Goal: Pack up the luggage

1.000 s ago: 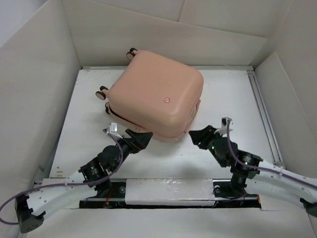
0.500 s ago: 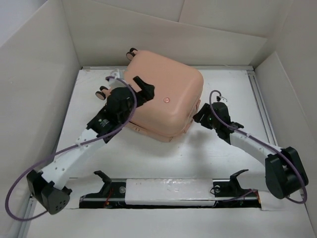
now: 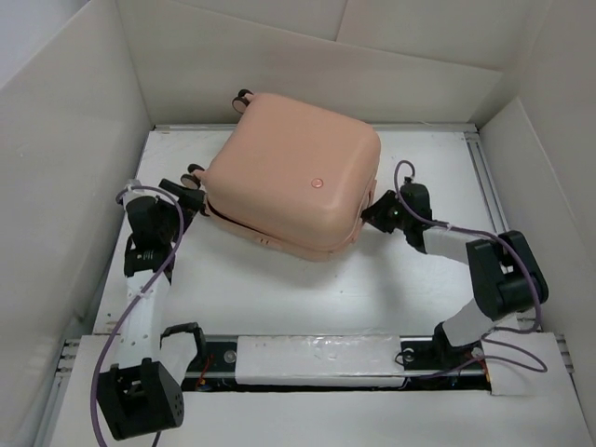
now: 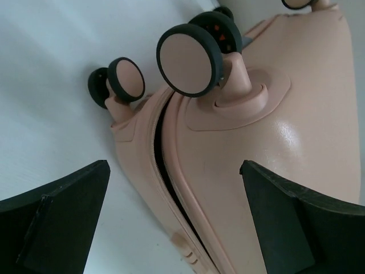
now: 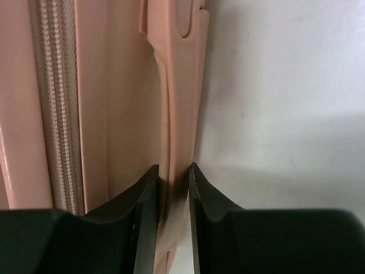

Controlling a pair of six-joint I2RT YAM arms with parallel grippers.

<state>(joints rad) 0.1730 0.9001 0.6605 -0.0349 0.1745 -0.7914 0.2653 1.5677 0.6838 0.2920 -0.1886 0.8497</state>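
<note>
From above, the left gripper (image 3: 182, 193) sits at the left of the white table (image 3: 279, 289), just beside the caster wheels (image 3: 193, 172) of the luggage (image 3: 293, 182). Its fingers are spread wide and hold nothing. The left wrist view adds what the overhead view cannot: below the wheels the shell's seam gapes a little, showing a dark slit (image 4: 161, 134) between the two halves. The spread fingers (image 4: 57, 211) stand either side of that corner. The peach-pink luggage lies flat at the table's middle, towards the far edge, turned askew. At its right side the right gripper (image 3: 375, 209) meets the shell. Only the right wrist view shows its fingers pinching a slim peach-pink handle strip (image 5: 179, 103) beside the zipper (image 5: 54, 85).
</note>
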